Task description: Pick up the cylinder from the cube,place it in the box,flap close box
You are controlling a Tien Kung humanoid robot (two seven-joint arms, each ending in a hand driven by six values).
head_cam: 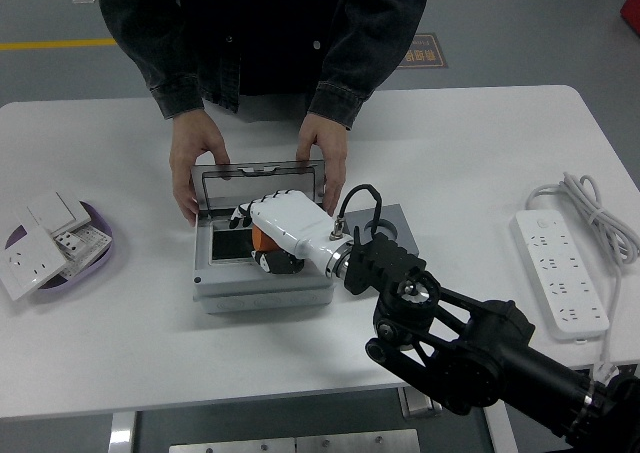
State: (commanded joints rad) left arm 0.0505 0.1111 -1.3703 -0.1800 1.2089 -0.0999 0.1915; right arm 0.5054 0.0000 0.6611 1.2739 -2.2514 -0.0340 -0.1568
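Fingers (pixel 262 260) of right hand (pixel 283 228) opening round orange cylinder (pixel 266 241), releasing it inside grey box (pixel 262 285); person's hands (pixel 196 163) gripping lid (pixel 260 175). Closing remaining.

The box (pixel 262 263) sits at frame centre, its lid (pixel 260 184) raised at the back edge. The right hand (pixel 272 231) reaches inside, around the cylinder (pixel 266 241). A person's hands (pixel 196 168) flank the lid. A tray (pixel 100 263) lies far left, a power strip (pixel 557 273) far right.
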